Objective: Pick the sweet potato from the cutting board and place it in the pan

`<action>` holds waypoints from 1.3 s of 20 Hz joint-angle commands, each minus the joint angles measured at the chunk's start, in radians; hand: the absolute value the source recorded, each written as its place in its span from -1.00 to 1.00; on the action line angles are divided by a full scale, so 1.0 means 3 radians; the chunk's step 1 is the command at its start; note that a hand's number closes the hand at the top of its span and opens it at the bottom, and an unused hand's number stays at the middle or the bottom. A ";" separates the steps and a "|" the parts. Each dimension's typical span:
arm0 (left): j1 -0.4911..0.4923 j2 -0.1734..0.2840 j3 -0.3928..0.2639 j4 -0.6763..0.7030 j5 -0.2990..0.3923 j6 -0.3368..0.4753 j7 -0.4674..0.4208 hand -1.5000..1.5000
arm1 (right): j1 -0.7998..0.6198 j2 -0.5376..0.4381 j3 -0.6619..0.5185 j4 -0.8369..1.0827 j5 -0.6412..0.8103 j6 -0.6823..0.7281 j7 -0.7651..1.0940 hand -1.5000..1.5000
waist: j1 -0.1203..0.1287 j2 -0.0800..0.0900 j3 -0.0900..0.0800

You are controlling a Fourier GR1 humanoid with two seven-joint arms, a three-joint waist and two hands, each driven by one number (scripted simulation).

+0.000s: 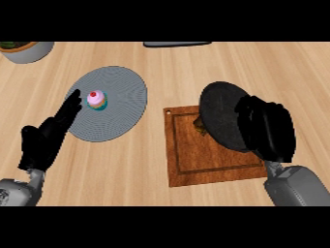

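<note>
- Board (214,167): wooden, lies on the counter (281,72) right of centre.
- Pan (223,114): black, round, tilted up over the board's upper part, covering much of it.
- Sweet potato (200,125): only a small brown patch shows at the pan's left edge, on the board. Rest is hidden by the pan.
- Right hand (271,133): over the board's right side, against the pan's right part. Fingers curled; it appears to grip the pan, though the exact contact is hard to make out.
- Left hand (47,138): left of the scene, fingers straight and together, tips reaching the left rim of the plate (121,85). Holds nothing.
- Plate: grey, round, left of the board, apart from it. Cupcake (97,100) with pink top stands on it, just beside the left fingertips.
- Pot (24,50): grey, with greenery, at the upper left corner.
- Dark flat object (176,44) at the top edge, cannot tell what.
</note>
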 commanded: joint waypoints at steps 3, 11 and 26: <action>-0.0151 -0.0127 -0.0043 -0.0001 -0.0150 -0.0035 0.0024 0.00 | 0.0793 -0.0608 -0.0604 -0.0286 -0.0402 -0.0484 -0.0624 1.00 | 0.0187 0.0082 -0.0001; -0.0215 -0.0252 0.0077 0.0096 -0.0232 -0.0263 0.0041 0.00 | 0.0147 -0.0686 -0.1308 0.1127 -0.1058 -0.0726 -0.1701 1.00 | 0.0268 0.0097 -0.0001; 0.0040 -0.0443 0.0330 -0.0146 -0.0456 -0.0519 0.0096 0.00 | -0.0939 -0.0807 -0.1926 0.3350 -0.1285 -0.0975 -0.3132 1.00 | 0.0304 0.0100 -0.0001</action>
